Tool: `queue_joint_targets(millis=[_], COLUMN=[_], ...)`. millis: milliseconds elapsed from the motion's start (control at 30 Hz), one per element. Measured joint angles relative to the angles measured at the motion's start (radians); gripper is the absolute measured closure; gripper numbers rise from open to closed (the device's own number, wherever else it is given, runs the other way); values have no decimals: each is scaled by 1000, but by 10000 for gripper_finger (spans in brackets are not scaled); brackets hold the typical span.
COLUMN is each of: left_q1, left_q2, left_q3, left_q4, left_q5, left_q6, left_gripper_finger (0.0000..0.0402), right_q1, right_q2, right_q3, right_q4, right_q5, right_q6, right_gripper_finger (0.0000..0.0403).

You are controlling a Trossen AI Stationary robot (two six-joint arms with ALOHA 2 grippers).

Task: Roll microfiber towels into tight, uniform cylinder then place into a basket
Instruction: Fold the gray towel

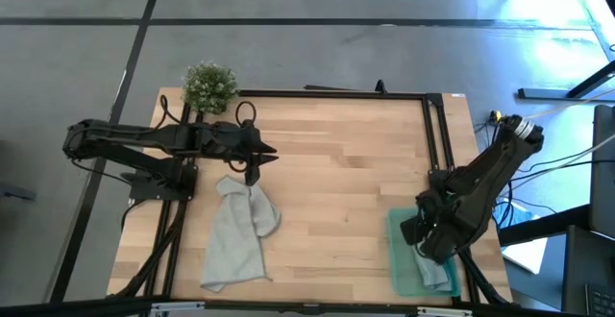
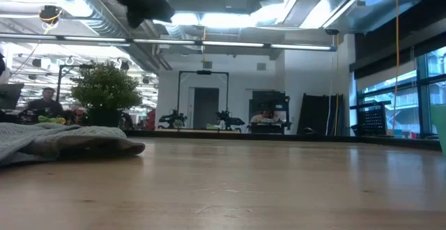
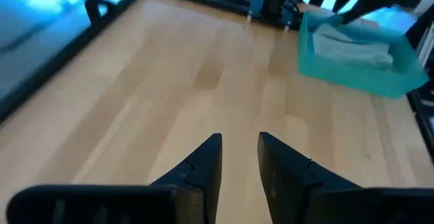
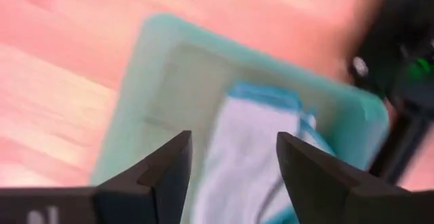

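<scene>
Left gripper (image 1: 253, 171) released, empty, above far end of crumpled light grey microfiber towel (image 1: 236, 235) on table's left. Right gripper (image 4: 230, 161) released, empty, over pale blue towel (image 4: 247, 153) lying inside translucent green plastic basket (image 4: 156, 81), near right.

Bright overhead ceiling strips, window glare — blurred, tinted wrist views.

Both arms are dark, near-black, built of chunky jointed segments. The left arm (image 1: 144, 142) carries thin black cables looping near its wrist. The right arm (image 1: 476, 197) ends at a dark, rounded base joint. Each arm's jaws are two flat, matte black, wedge-shaped fingers (image 3: 203, 166).
</scene>
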Motion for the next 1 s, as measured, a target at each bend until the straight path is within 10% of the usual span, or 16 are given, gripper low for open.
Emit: queue_joint_targets(millis=[400, 767, 1000], left_q1=[-174, -350, -371], left_q2=[20, 128, 200], left_q3=[-2, -97, -180], left_q4=[-475, -454, -365], left_q5=[78, 77, 79], left_q6=[-626, -1144, -1192], left_gripper_finger=[311, 311, 311], right_q1=[-91, -120, -120], right_q2=[-223, -322, -327], right_q3=[15, 15, 15], right_q4=[-1, 7, 2], right_q5=[370, 438, 480], right_q6=[-206, -341, -361], right_gripper_finger=[187, 187, 187])
